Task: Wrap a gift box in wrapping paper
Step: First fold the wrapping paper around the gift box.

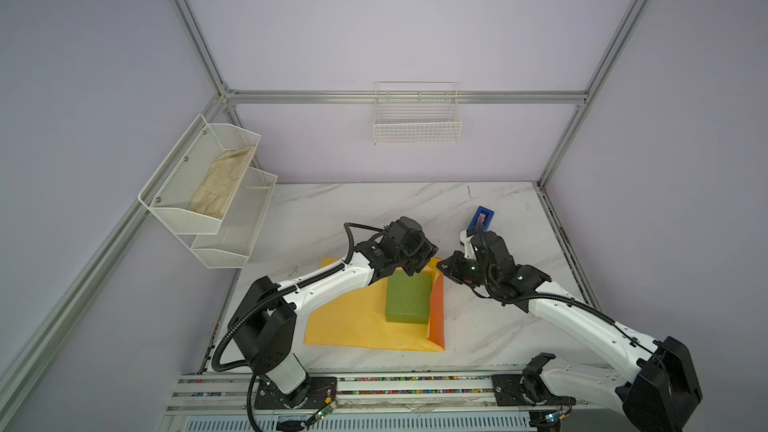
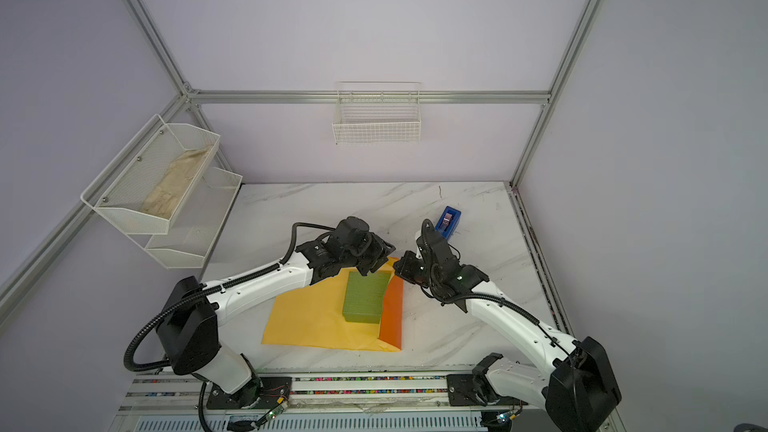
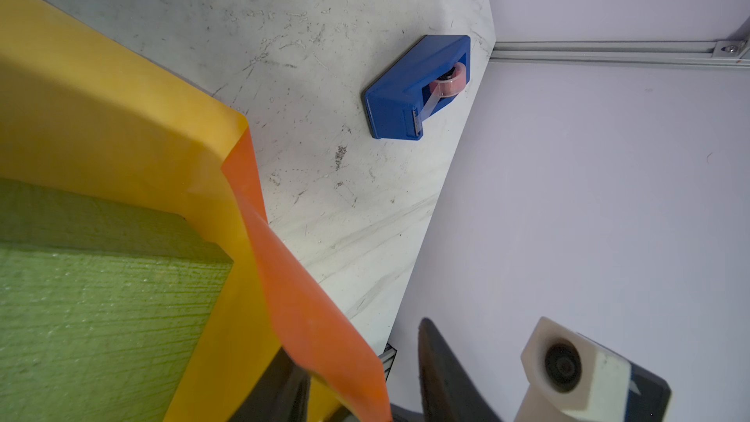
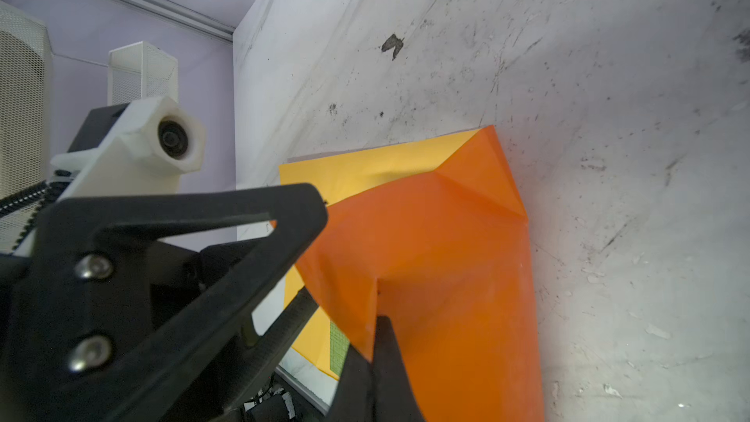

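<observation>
The right tool (image 4: 375,343) is clamped shut on the glossy orange underside of the large yellow-orange wrapping paper (image 1: 345,318). It pinches the sheet near its far right corner and holds that edge up off the white marbled bench (image 1: 374,210). The left tool (image 3: 353,343) meets it from the other side. Its jaws stand apart, one on each side of the raised orange flap (image 1: 436,309), and a gap shows between one finger (image 3: 440,371) and the paper. The left arm (image 1: 324,284) stretches low from its near-left base across the sheet, wrist bent down over the far edge of the matte olive-green gift box (image 1: 408,297). The right arm (image 1: 573,318) reaches in from the near-right base, wrist turned inward. The box sits on the right part of the sheet, just beside the lifted flap. A blue plastic tape dispenser (image 1: 482,218) stands on the bench beyond the right wrist.
</observation>
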